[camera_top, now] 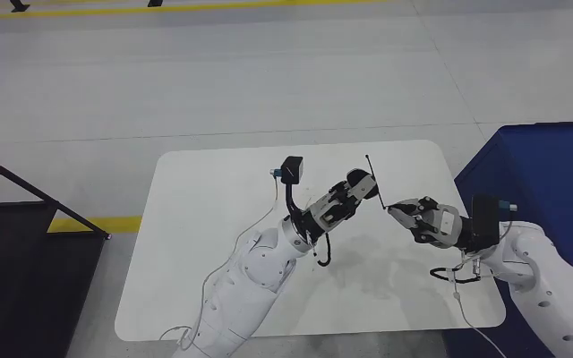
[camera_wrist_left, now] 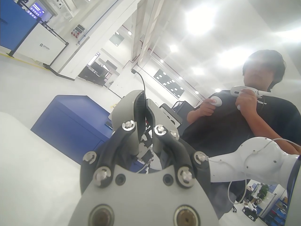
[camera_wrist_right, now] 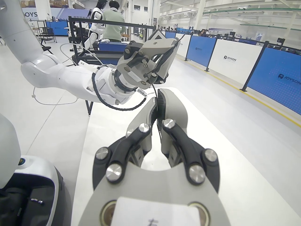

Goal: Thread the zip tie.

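Both meet mid-frame in the top view: my left gripper (camera_top: 361,189) and right gripper (camera_top: 400,213), each clamped tight on the zip tie (camera_top: 371,170). In the left wrist view it pokes up at centre. In the right wrist view it spans between us, so I judge the next move is aiming tail into head.

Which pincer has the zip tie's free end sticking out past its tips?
The left pincer: the black zip tie pokes out free beyond its tips, while the right pincer grips the strap farther along.

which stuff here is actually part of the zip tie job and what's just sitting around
Job: zip tie; left gripper and right gripper, both shut on it, over the table.
Just around: blue cabinet; black rack beside the table.
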Controlling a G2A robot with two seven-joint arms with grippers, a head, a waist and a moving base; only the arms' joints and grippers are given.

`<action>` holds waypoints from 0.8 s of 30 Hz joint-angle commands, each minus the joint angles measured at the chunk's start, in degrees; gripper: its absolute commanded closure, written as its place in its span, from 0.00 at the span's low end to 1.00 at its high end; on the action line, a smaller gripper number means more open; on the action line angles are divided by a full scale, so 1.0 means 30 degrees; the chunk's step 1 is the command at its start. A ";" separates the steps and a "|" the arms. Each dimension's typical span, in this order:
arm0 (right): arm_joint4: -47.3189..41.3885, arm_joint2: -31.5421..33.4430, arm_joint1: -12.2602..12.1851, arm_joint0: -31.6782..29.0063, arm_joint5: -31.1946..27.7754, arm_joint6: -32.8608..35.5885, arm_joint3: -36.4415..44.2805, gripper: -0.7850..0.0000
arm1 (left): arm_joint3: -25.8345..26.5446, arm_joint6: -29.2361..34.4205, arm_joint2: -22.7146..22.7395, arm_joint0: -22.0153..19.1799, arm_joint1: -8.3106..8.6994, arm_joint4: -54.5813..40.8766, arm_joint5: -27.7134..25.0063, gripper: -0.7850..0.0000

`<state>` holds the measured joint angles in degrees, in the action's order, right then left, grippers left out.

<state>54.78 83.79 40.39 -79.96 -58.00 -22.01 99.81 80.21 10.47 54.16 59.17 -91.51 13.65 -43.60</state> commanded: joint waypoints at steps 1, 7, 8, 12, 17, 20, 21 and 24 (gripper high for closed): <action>0.0025 -0.0006 0.0046 -0.0003 0.0000 0.0077 0.0070 1.00 | 0.0020 -0.0049 0.0006 0.0033 0.0010 0.0073 -0.0035 1.00; -0.0384 0.0093 0.0199 -0.0011 0.0021 0.0222 -0.0029 1.00 | 0.0063 -0.0171 -0.0021 0.0110 0.0035 0.0385 -0.0182 1.00; -0.0426 0.0112 0.0221 -0.0005 0.0004 0.0293 -0.0025 1.00 | 0.0062 -0.0209 -0.0012 0.0114 0.0040 0.0458 -0.0200 1.00; -0.0541 0.0107 0.0279 -0.0020 0.0000 0.0850 0.0056 1.00 | 0.0094 -0.0298 -0.0008 0.0140 0.0049 0.0591 -0.0257 1.00; -0.0541 0.0107 0.0279 -0.0020 0.0000 0.0850 0.0056 1.00 | 0.0094 -0.0298 -0.0008 0.0140 0.0049 0.0591 -0.0257 1.00; -0.0541 0.0107 0.0279 -0.0020 0.0000 0.0850 0.0056 1.00 | 0.0094 -0.0298 -0.0008 0.0140 0.0049 0.0591 -0.0257 1.00; -0.0541 0.0107 0.0279 -0.0020 0.0000 0.0850 0.0056 1.00 | 0.0094 -0.0298 -0.0008 0.0140 0.0049 0.0591 -0.0257 1.00; -0.0541 0.0107 0.0279 -0.0020 0.0000 0.0850 0.0056 1.00 | 0.0094 -0.0298 -0.0008 0.0140 0.0049 0.0591 -0.0257 1.00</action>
<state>53.16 84.11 41.22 -80.02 -58.00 -19.46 99.98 80.49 9.58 54.14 59.59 -91.37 15.43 -44.37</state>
